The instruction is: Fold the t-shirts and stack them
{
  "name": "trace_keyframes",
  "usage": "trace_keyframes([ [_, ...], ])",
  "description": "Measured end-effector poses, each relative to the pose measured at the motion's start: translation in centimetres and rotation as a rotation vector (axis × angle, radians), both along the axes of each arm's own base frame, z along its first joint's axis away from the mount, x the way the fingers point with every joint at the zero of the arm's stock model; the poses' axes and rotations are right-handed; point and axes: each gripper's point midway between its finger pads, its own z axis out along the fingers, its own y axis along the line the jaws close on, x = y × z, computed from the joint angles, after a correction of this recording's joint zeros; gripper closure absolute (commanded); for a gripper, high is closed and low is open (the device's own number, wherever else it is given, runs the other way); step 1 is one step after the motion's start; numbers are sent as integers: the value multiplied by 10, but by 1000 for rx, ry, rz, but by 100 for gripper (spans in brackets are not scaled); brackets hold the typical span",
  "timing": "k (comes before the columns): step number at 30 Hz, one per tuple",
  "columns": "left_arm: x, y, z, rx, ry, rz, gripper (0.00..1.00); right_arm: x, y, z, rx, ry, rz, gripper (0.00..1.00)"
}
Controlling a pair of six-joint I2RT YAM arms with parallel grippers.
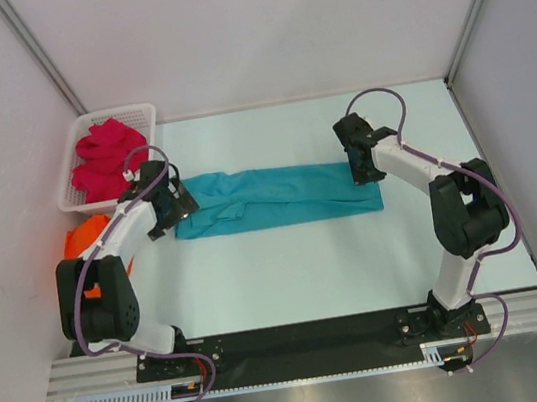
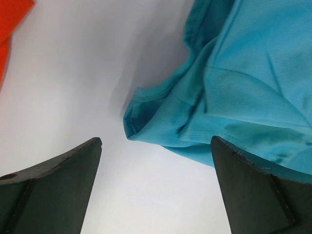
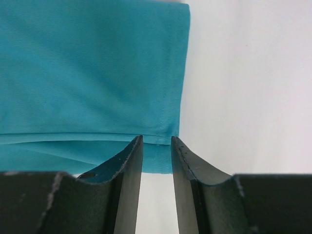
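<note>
We have only the teal shirt (image 1: 278,196) folded into a long band mid-table, our left gripper (image 2: 156,141) spread wide at one end and our right gripper (image 3: 156,139) slightly parted, empty, at the other, while the orange shirt (image 1: 87,235) beside the basket (image 1: 149,109) and the pink shirt (image 1: 110,156) inside it await folding.

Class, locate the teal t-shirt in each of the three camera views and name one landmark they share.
Top external: teal t-shirt, a long strip across mid-table.
Left wrist: teal t-shirt, upper right, bunched end.
Right wrist: teal t-shirt, upper left, straight edge.
Shared landmark: white table.
</note>
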Motion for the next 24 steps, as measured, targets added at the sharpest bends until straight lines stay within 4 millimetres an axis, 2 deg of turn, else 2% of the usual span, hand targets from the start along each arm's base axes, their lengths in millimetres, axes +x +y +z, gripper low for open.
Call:
trace_keyframes([
  [9, -22, -2, -51, -26, 127, 49, 1, 0, 15, 13, 22, -27, 41, 66],
  [15, -16, -7, -61, -45, 131, 47, 14, 1, 11, 28, 33, -61, 33, 66],
  [17, -13, -8, -61, -51, 121, 45, 34, 2, 10, 31, 36, -68, 31, 67],
  [18, -11, -9, -61, -54, 117, 47, 49, 2, 10, 32, 37, -71, 30, 67],
  [19, -10, -10, -61, -59, 114, 49, 76, 3, 9, 32, 36, -71, 30, 67],
  [22, -4, -13, -62, -79, 108, 56, 100, 1, 8, 32, 33, -65, 29, 67],
  [24, -1, -15, -62, -85, 112, 56, 100, 0, 8, 31, 32, -61, 29, 68],
])
